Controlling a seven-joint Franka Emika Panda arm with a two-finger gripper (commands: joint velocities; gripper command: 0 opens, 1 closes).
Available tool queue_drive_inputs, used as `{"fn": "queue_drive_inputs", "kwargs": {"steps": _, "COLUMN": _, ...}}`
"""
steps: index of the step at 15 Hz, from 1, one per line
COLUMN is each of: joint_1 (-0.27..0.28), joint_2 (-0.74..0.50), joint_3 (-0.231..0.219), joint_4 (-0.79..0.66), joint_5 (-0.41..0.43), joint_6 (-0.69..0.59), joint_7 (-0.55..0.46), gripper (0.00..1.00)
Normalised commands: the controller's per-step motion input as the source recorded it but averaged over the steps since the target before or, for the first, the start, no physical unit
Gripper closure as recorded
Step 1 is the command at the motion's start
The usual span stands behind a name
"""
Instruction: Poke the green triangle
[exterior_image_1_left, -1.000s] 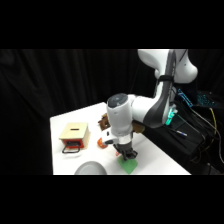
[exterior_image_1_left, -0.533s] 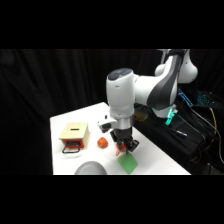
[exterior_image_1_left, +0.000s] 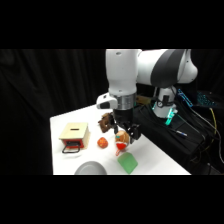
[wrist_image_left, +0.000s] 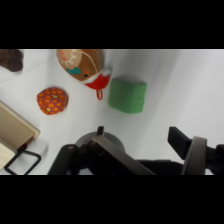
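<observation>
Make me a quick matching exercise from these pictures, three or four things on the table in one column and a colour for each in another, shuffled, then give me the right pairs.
Things:
1. triangle block
2. ball
3. round bowl
4. box with a slot

Colours:
A. grey
B. tan
C. bright green
D. red-orange

Pairs: 1-C, 2-D, 3-A, 4-B

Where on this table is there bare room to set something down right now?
The table is bare on the far side of the green triangle from the red-and-tan toy, and behind the tan box toward the back corner. It is crowded where the toy, red-orange ball and triangle cluster below the gripper.
</observation>
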Motion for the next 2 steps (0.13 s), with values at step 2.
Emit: {"fn": "queue_drive_inputs", "kwargs": {"steps": 2, "joint_1": -0.007, "joint_2": -0.28, "joint_3": -0.016, "joint_4": -0.04, "joint_5": -0.125, "joint_6": -0.18, "joint_7": 0.13, "gripper": 0.00}}
